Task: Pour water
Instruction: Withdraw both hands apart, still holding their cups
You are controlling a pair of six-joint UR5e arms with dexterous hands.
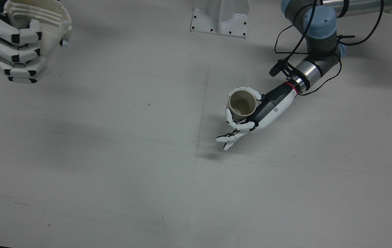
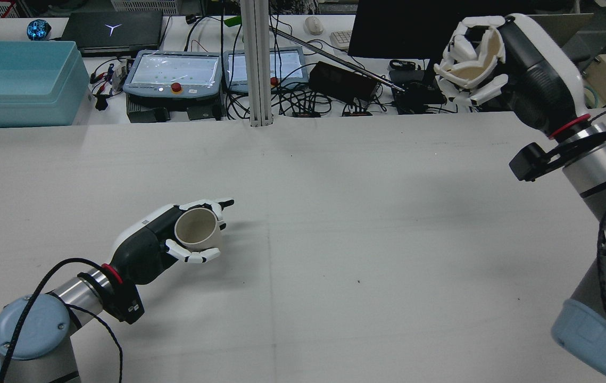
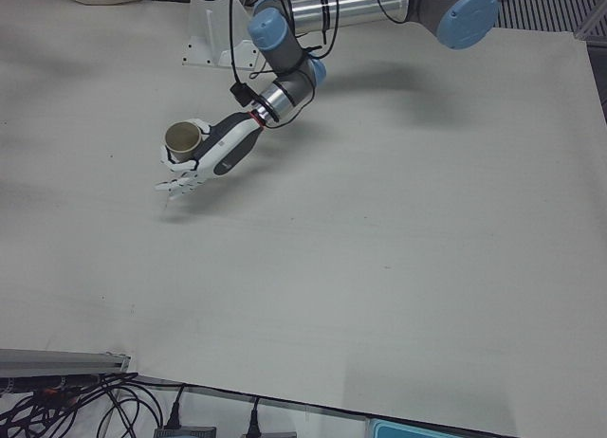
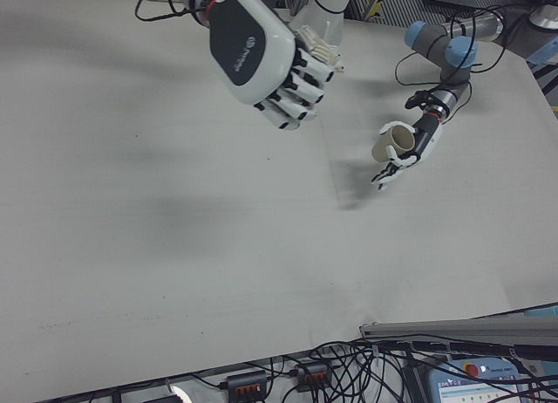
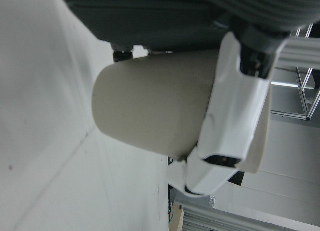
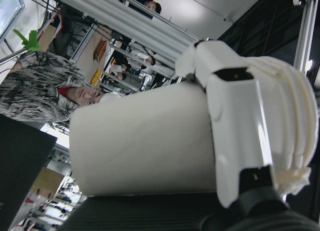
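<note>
— Cups first: where does each one sit against its hand?

— One beige cup stands upright in the left hand, low over the table, its mouth facing up. The fingers wrap its wall and the dark palm presses its side, so the left hand is grasping that cup. Two other fingers point past it, free of the wall.

— And the other arm?

— The right hand is raised well above the table, far from the left one. It clasps a second cup, with a ribbed white rim at its mouth, fingers closed round the wall. That cup is tipped, its mouth turned sideways.

— Any water visible?

— The lower cup's inside looks dry in the front view; the raised cup's contents cannot be told.
</note>
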